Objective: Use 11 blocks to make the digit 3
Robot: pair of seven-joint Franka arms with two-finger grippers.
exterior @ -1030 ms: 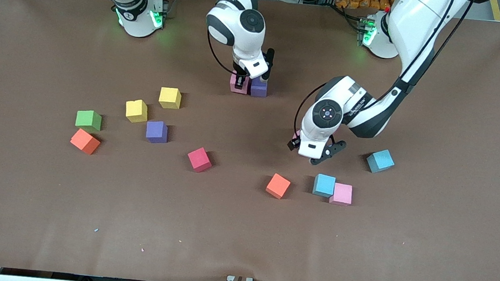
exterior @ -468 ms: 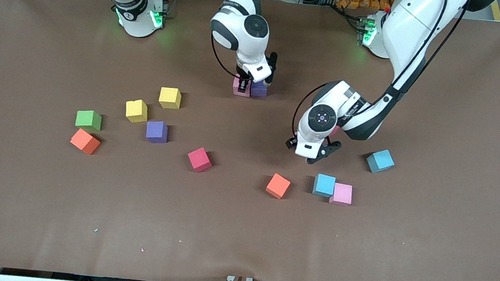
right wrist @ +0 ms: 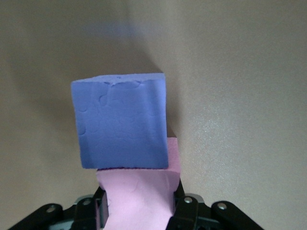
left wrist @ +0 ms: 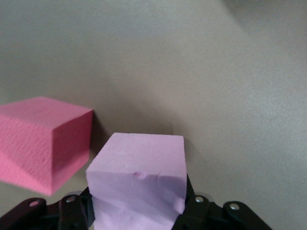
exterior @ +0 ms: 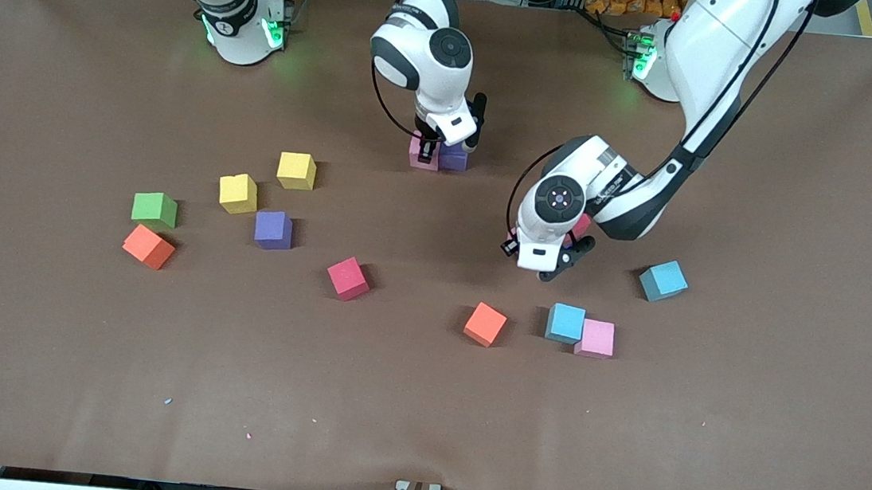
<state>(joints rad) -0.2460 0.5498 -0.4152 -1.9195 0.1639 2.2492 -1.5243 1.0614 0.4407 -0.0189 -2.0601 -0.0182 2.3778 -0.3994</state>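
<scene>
My left gripper (exterior: 544, 247) is down at the table's middle, closing around a pale pink block (left wrist: 139, 177) between its jaws. A crimson block (left wrist: 45, 141) stands close beside it, showing as a sliver (exterior: 582, 227) under the wrist. My right gripper (exterior: 428, 148) is shut on a pink block (exterior: 419, 153) pressed against a purple block (exterior: 454, 159); in the right wrist view the pink block (right wrist: 139, 196) touches the purple one (right wrist: 122, 122). Loose blocks lie nearer the front camera: two yellow (exterior: 238, 193) (exterior: 297, 171), purple (exterior: 273, 229), crimson (exterior: 347, 277), two orange (exterior: 148, 246) (exterior: 485, 323), two sky-blue (exterior: 565, 322) (exterior: 663, 280), pink (exterior: 597, 338).
A green cube (exterior: 155, 209) sits beside the orange block toward the right arm's end. The brown table (exterior: 419, 419) has a wide bare strip along its front edge. Both arm bases stand along the table's top edge.
The left gripper has sunk lower and its fingers are closing in on the pale pink block. The right gripper has nudged its pink block slightly along the purple one.
</scene>
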